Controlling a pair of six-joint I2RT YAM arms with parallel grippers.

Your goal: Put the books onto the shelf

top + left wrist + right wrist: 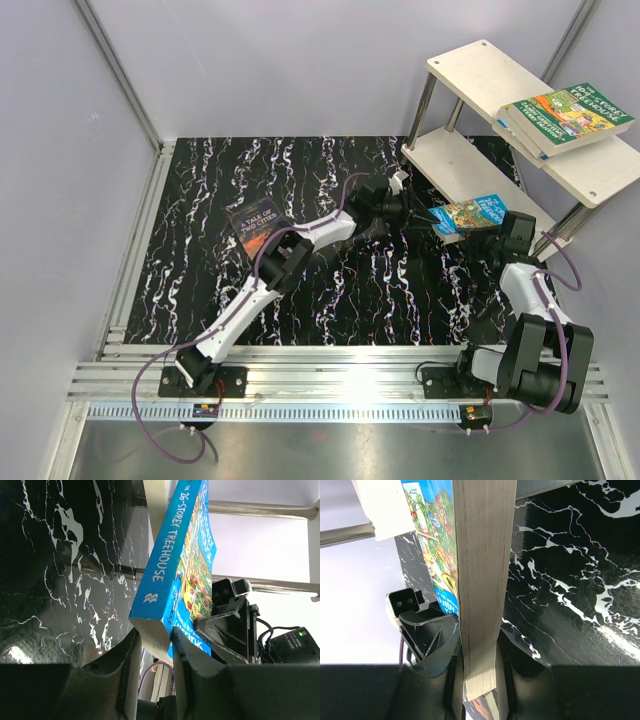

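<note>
A blue "Treehouse" book (pixel 470 215) hangs in the air between the two arms, in front of the shelf's (pixel 470 70) lower board. My left gripper (pixel 428 222) is shut on its left corner; in the left wrist view the book (pixel 175 565) sits wedged between that gripper's (pixel 155 647) fingers. My right gripper (pixel 506 228) is shut on the other end, with the page edge (pixel 482 580) clamped in that gripper (pixel 477 665). A green "Treehouse" book (pixel 570 112) tops a small stack on the shelf's upper board. The dark "A Tale of Two Cities" (pixel 258 225) lies flat on the mat.
The black marbled mat (pixel 300 180) covers the table. The shelf's metal posts (pixel 424 105) stand just behind the held book. Grey walls close in the back and both sides. An aluminium rail (pixel 330 375) runs along the near edge by the arm bases.
</note>
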